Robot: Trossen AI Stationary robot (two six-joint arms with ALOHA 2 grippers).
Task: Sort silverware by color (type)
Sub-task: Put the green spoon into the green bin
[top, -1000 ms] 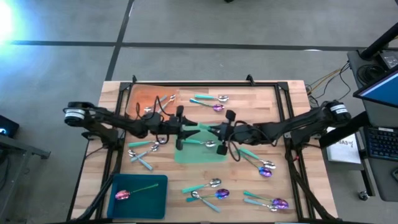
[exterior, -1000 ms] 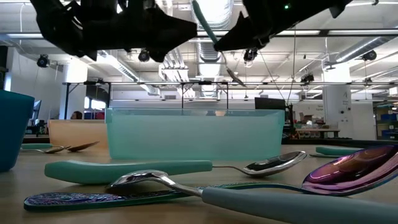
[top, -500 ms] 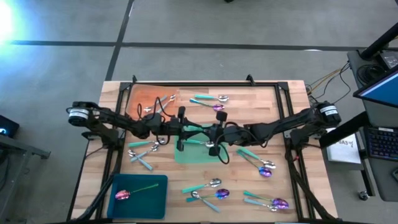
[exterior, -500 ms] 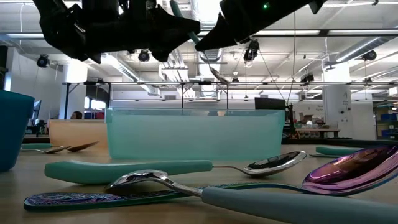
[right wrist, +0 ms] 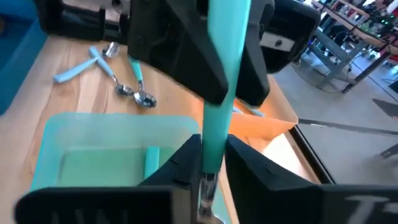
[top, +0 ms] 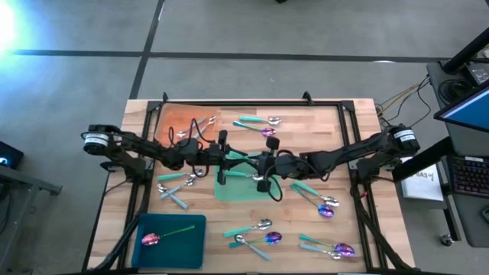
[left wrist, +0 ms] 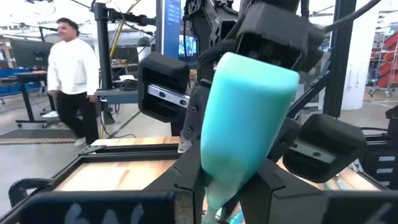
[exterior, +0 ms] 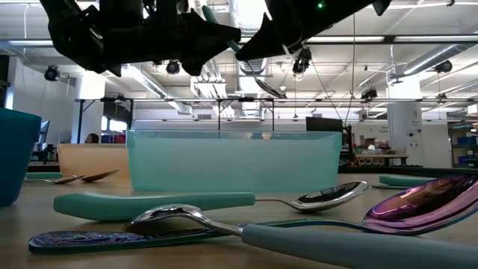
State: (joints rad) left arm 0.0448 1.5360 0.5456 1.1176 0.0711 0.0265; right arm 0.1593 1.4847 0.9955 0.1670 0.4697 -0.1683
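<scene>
A spoon with a teal handle (top: 243,158) and a silver head (exterior: 267,87) is held in the air between both grippers, above the light green tray (top: 229,191) at the table's middle. My left gripper (top: 228,160) is shut on it from the left and my right gripper (top: 262,163) from the right. The handle fills the left wrist view (left wrist: 249,118) and runs away from the fingers in the right wrist view (right wrist: 219,93). Another teal-handled spoon (top: 246,175) lies in the tray. My left gripper pinches the teal handle's free end (left wrist: 219,186) between its two fingers, coming level from the table's left. The spoon is lifted clear of the tray. My right gripper pinches the spoon where the teal handle meets the silver neck (right wrist: 210,163), one finger on each side. It comes from the table's right, and the handle runs on toward my left gripper. The silver head hangs below the fingers, clear of the tray.
An orange mat (top: 172,118) with silver spoons lies at the far left. A dark teal tray (top: 183,244) with a purple-headed spoon (top: 151,239) sits at the near left. Several spoons lie on the wood at left, far middle and near right. A person (left wrist: 71,74) stands beyond the table.
My right gripper has carried the spoon toward the table's left, up to my left gripper, so that the handle's free end now sits between the left fingers. The spoon has stayed clear of the tray.
</scene>
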